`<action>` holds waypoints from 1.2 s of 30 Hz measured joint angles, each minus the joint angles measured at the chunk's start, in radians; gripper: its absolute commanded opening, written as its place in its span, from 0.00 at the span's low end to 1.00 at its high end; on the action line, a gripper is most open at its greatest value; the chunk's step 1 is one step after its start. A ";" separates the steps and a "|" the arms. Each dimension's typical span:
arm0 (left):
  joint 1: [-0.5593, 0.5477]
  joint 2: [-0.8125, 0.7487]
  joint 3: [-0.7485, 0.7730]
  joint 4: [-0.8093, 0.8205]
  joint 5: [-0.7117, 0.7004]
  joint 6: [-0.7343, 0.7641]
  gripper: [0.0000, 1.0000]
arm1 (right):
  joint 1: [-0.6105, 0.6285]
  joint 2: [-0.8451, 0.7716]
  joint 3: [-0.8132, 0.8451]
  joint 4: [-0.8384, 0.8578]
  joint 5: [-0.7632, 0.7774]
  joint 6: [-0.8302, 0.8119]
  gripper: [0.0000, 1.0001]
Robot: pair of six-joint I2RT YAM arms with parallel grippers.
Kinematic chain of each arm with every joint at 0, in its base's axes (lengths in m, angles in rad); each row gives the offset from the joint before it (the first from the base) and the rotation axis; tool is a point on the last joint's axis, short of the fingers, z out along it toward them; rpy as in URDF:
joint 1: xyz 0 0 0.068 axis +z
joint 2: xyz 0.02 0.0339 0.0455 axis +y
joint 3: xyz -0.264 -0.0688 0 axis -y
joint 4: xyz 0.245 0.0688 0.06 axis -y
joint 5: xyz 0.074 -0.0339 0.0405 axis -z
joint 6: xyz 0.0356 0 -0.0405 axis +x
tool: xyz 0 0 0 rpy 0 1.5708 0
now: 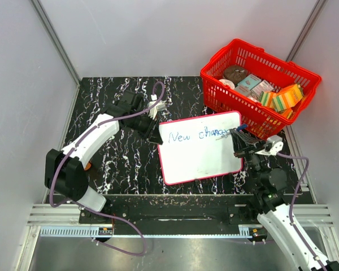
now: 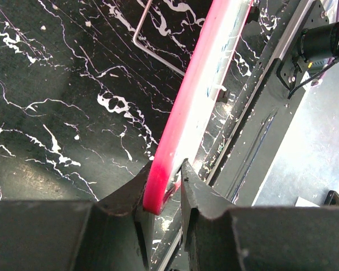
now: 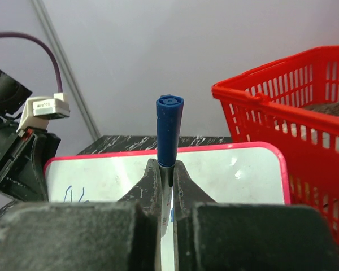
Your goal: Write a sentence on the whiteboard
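Note:
The whiteboard, white with a thin red rim, stands tilted on the black marbled table. Blue script reading "New chance" runs along its top. My left gripper is shut on the board's left edge; in the left wrist view the red rim sits between both fingers. My right gripper is shut on a blue marker, held over the right end of the writing. In the right wrist view the marker stands upright above the board; a few blue strokes show at left.
A red basket with several packages stands at the back right, close to the board's right corner; it also shows in the right wrist view. A small orange object lies by the left arm. A thin wire stand props the board up from behind.

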 measured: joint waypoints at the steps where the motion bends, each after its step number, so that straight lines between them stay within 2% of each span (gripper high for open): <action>1: 0.000 -0.005 -0.003 0.001 -0.001 0.000 0.00 | 0.000 0.011 0.000 0.000 -0.016 0.003 0.00; 12: 0.000 -0.020 -0.010 0.000 -0.008 0.000 0.00 | 0.001 0.074 0.042 -0.030 -0.148 0.047 0.00; 17: 0.000 -0.020 -0.010 0.000 -0.008 0.000 0.00 | 0.023 0.179 0.117 -0.037 -0.148 0.059 0.00; 20: 0.000 -0.020 -0.010 0.000 -0.008 0.000 0.00 | 0.088 0.272 0.163 -0.032 -0.117 0.055 0.00; 25: 0.000 -0.020 -0.010 0.000 -0.008 -0.001 0.00 | 0.270 0.383 0.239 -0.035 -0.005 0.005 0.00; 29: 0.000 -0.020 -0.010 0.000 -0.009 -0.002 0.00 | 0.401 0.407 0.241 -0.006 0.092 -0.053 0.00; 36: -0.001 -0.020 -0.010 0.000 -0.010 -0.006 0.00 | 0.519 0.430 0.179 0.076 0.205 -0.155 0.00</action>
